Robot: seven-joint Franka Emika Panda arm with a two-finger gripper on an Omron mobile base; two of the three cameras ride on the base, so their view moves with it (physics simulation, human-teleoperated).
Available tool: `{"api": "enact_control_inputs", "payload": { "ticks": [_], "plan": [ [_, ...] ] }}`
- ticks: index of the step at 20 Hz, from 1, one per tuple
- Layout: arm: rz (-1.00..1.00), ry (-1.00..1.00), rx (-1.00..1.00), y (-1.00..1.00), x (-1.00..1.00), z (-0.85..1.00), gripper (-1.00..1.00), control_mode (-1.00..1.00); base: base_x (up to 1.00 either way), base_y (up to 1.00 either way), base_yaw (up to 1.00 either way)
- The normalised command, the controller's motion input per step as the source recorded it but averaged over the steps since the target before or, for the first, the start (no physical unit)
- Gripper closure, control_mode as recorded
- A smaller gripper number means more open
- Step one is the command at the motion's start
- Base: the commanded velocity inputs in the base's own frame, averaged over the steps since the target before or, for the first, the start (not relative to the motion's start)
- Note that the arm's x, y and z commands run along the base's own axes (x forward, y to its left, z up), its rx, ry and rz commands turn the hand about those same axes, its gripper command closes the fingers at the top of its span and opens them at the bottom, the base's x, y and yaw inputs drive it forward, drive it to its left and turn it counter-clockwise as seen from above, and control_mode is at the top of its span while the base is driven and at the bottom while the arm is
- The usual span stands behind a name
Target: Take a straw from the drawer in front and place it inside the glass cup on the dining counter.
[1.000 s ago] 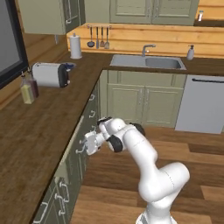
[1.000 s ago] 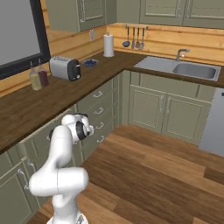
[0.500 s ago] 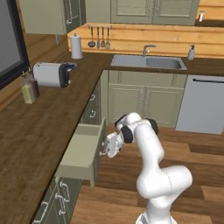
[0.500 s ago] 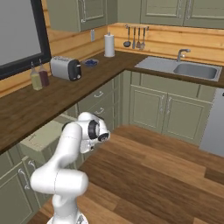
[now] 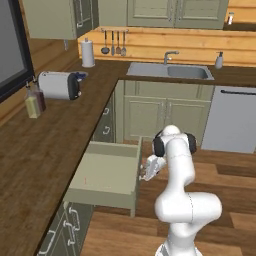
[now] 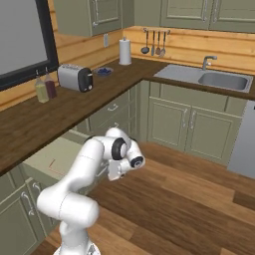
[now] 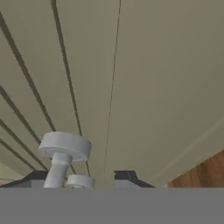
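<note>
drawer: the drawer (image 5: 107, 172) is now sitting way out from the cabinet run, whereas a second ago it was flush and half a second ago only partway, so the pull is basically working.
hand: the hand (image 5: 145, 174) is sitting right at the drawer's front, fingers part-way apart around the silver handle (image 7: 61, 158); I'm reading that as gripping it, can't fully confirm.
straw: looking into the pale inside from the left base view, there's a faint reddish speck but it's too small to call it the straw.
task meaning: opening step looks about done; next up is probably letting go and reaching in.
view differences: the left base view is looking down into the open box, while the right base view is catching just a corner of it (image 6: 52, 159) behind the arm; the hand view is giving the handle close up.
countertop: the dark wood countertop (image 5: 45, 145) is running above the drawer.
</note>
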Motion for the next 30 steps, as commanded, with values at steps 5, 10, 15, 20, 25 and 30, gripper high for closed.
{"api": "enact_control_inputs", "payload": {
  "ticks": [5, 10, 15, 20, 25, 30],
  "plan": [
    [-0.09, -0.28, 0.12, -1.0, -0.19, -0.49, 1.0, -1.0, 0.0, 0.0, 0.0],
    [-0.08, -0.32, 0.26, -1.0, -0.12, -0.46, 1.0, -1.0, 0.0, 0.0, 0.0],
    [-0.08, -0.32, 0.28, -1.0, -0.13, -0.39, 1.0, -1.0, 0.0, 0.0, 0.0],
    [-0.12, -0.28, 0.26, -1.0, -0.11, -0.32, 1.0, -1.0, 0.0, 0.0, 0.0],
    [-0.45, -0.05, 0.02, -0.98, -0.32, -0.02, -1.0, -1.0, 0.0, 0.0, 0.0],
    [-0.41, 0.12, 0.0, -1.0, -0.23, 0.0, -1.0, -1.0, 0.0, 0.0, 0.0]
  ]
}}
